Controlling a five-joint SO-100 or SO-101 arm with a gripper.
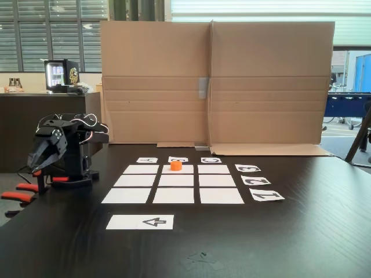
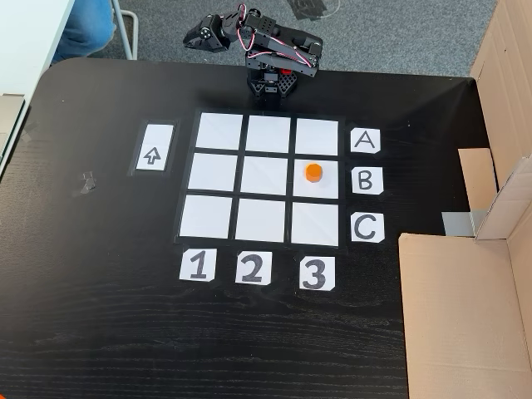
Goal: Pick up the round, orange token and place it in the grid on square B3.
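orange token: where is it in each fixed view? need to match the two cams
A fixed view, low from the table's front: the token sits on the far row's middle rectangle of the grid, just before the B card.
A fixed view, from above: the token sits in the right column, middle row, left of the B card, in line with the 3 card.
Shared landmark: the B card.

From my remote feed: table looks like dark wood-grain laminate, faint sheen, w/ a scuffed patch at 9 o'clock of the grid. Grid squares, letter cards, number cards and arrow strip = matt white paper. Token reads as smooth orange plastic, slight gloss. Arm at 12 o'clock: matt black plastic. Backdrop = plain brown cardboard, rough, w/ grey tape.
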